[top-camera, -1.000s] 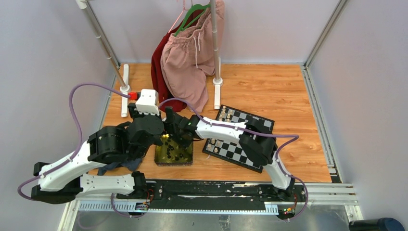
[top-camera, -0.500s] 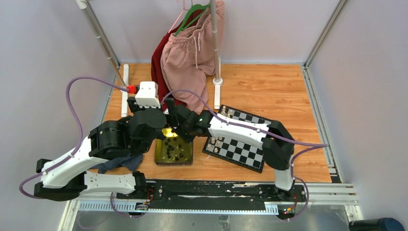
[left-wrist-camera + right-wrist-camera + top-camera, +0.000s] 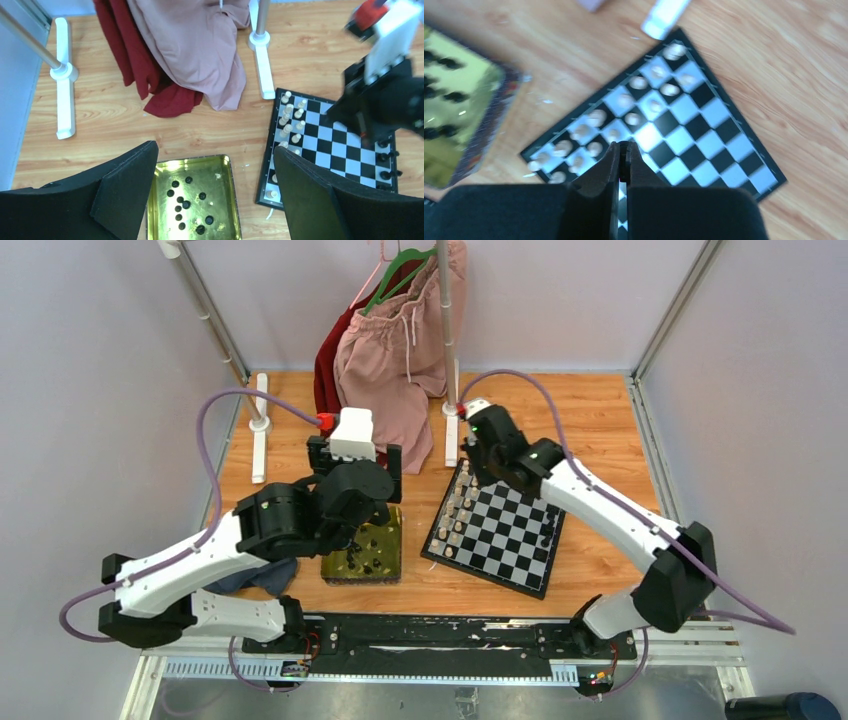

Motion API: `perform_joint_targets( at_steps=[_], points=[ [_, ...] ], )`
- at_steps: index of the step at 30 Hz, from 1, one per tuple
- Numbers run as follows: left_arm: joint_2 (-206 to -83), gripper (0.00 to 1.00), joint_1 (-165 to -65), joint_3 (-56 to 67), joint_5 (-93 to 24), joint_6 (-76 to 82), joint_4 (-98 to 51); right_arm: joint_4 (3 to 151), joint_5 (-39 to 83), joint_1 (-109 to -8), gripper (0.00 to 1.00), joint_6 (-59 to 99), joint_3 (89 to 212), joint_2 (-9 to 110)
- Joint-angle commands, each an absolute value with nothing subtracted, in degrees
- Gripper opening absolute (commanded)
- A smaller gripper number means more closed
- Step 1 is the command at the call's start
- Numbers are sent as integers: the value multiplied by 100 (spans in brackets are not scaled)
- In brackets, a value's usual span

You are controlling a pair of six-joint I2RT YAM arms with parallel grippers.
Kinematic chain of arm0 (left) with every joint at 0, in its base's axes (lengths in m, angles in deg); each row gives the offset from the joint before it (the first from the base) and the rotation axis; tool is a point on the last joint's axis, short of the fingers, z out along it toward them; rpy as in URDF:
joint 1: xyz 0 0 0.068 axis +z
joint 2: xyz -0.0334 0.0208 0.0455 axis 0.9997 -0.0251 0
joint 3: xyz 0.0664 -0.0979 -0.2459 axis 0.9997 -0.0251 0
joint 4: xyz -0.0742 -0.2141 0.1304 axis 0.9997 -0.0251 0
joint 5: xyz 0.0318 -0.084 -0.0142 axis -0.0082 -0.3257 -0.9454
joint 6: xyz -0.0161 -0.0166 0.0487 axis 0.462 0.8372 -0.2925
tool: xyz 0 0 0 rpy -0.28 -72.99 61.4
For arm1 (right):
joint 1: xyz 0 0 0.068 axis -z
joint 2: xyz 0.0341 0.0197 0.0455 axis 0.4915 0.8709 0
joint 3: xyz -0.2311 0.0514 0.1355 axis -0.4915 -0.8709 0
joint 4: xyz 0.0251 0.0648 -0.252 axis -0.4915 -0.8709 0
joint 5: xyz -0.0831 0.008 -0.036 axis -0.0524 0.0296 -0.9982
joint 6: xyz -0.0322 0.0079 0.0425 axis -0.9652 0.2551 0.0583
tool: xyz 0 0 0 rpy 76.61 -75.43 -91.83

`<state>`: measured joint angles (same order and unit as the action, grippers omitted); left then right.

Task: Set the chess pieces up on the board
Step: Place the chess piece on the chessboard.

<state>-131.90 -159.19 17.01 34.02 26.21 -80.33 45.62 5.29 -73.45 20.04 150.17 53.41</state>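
My left gripper (image 3: 214,150) hung spread wide above the tiny black chess pieces (image 3: 185,204) in the shiny yellow-green tray (image 3: 215,175), ready to grab one, while my right gripper (image 3: 623,147), pressed together, hovered over the black-and-grey checked board (image 3: 719,145).

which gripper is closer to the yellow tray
Left. The left gripper hovers directly above the tray; the right gripper is off to its right, over the chessboard.

Left pincer (image 3: 214,150) spread wide, right pincer (image 3: 623,151) pinched closed
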Motion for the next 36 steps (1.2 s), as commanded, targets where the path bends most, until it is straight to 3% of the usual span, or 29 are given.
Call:
perform_joint_targets(
  at_steps=[1,17,36],
  points=[
    [-13461,91,-15905,1526,3218,2372,-7513,4350,86,-6525,0,2230,14479,4775],
    [-13928,91,-15843,1114,2638,2190,-6725,4573,348,-4198,0,2457,13385,4673],
    [-13817,91,-15730,918,2562,2177,-6711,4800,674,-3833,0,2679,13160,5355]
  ],
)
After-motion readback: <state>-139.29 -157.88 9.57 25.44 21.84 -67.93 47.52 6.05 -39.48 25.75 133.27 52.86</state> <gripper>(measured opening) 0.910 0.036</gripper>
